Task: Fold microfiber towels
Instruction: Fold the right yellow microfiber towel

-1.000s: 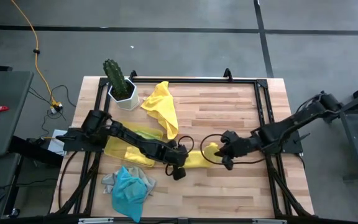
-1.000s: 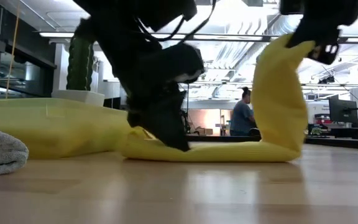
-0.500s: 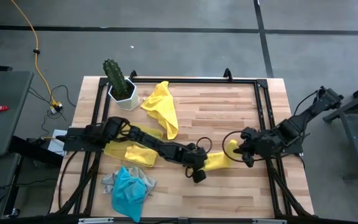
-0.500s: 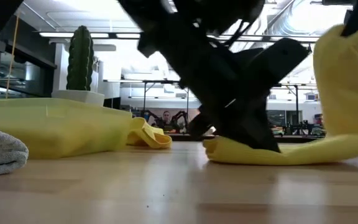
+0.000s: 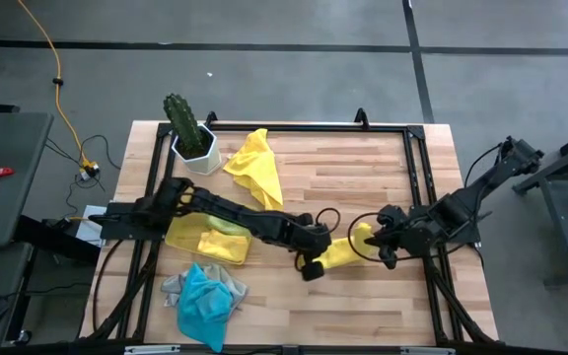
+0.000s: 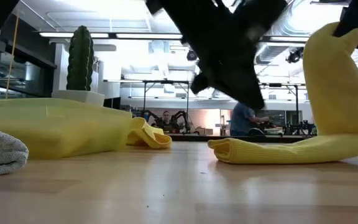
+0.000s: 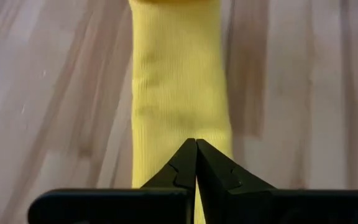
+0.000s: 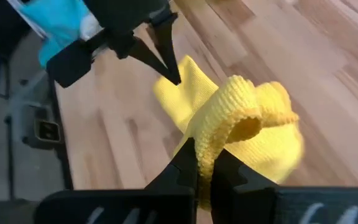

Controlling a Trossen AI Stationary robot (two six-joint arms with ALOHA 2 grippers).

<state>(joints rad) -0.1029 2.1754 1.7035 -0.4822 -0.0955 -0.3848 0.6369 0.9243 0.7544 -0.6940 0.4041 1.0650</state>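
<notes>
A bright yellow microfiber towel [image 5: 341,254], bunched into a long strip, lies on the wooden table between my grippers. My right gripper [image 5: 381,242] is shut on its right end and holds that end up [image 6: 337,56]. My left gripper [image 5: 311,268] is shut and empty. It hangs just above the strip's left end [image 6: 229,151] and stands clear of it in the low view [image 6: 252,99]. The left wrist view shows the shut fingertips [image 7: 196,144] over the yellow strip [image 7: 176,93]. My right gripper pinches a looped fold at the towel's right end [image 8: 219,140] between its two fingers, several layers thick. The fingers come from the table's right side, slanting down. The held end stands raised; the rest slopes down and lies along the table toward the left gripper.
A translucent yellow tray [image 5: 187,240] sits at the left with a cloth in it. Another yellow towel [image 5: 254,168] lies at the far side by a potted cactus [image 5: 187,128]. A turquoise towel [image 5: 205,301] lies on a grey one [image 5: 173,289] near the front left.
Both grippers went toward the table's right edge, dragging the yellow towel along the table away from the tray. My left gripper, which was down on the towel's left end, has then risen clear of it. The right end stays held up.
</notes>
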